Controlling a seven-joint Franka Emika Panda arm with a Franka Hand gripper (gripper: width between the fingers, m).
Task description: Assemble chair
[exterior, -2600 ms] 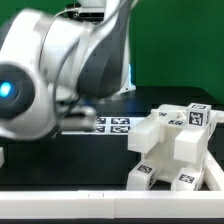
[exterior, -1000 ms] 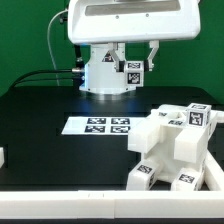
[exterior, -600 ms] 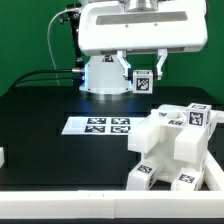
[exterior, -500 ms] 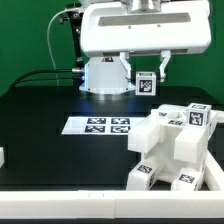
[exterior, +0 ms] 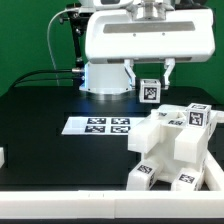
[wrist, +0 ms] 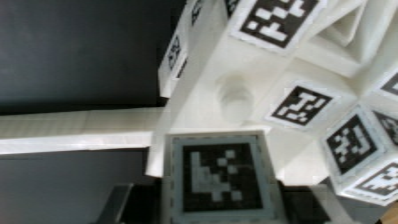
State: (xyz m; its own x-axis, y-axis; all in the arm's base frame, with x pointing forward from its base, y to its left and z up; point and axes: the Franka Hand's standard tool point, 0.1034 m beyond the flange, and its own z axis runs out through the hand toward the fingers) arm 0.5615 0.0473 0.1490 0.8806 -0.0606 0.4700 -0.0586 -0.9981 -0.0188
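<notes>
A small white chair part carrying a black-and-white square tag is clamped between the two fingers of the gripper. It hangs in the air above and behind the partly assembled chair, apart from it. In the exterior view the tag face of the held part is turned toward the camera; its long axis cannot be told, because only the tagged end is seen below the arm. In the wrist view the same part is seen with its tag facing the camera, the dark fingers at both sides of it, and the chair beyond it.

The partly assembled chair stands on the black table, at the exterior view's right. It is a stepped block of white pieces, and several square tags are seen on its upper and front faces. No readable writing or brand is visible; the tags show only black-and-white patterns.

The marker board lies flat on the table, just beside the chair, toward the exterior view's left. Behind the chair, the base of the robot arm stands on the table. A green wall closes the room behind it.
</notes>
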